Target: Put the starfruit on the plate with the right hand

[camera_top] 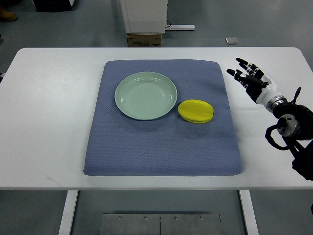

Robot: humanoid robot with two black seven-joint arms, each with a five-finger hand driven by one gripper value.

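Scanning left to right, top view only:
left arm: not in view, nothing comes in from the left edge.
worktop: white, carries a blue-grey mat laid square in the middle.
plate: pale green, on the mat's upper-left-of-centre area, nothing on it.
starfruit: yellow, lying on the mat just beside the plate's right rim, slightly nearer the robot; looks apart from the rim by a sliver, can't rule out touching.
right hand: over bare worktop off the mat's right edge, well apart from the starfruit; fingers spread and relaxed, pointing up-left, holding nothing.
right arm: enters from the right edge, dark wrist and cabling low right.
background: floor, a cardboard box and a white cabinet base beyond the far worktop edge; irrelevant.
step: my read is pre-grasp, reach not closed yet; nothing of the placing is done.
next move: hand needs to travel left and toward the robot across the mat edge, come down over the starfruit, close the fingers around it.
watch: fruit looks smooth and ridged, may roll or squirt out of a shallow pinch.
after grasp: short hop left onto the plate, so lift only enough to clear the rim.
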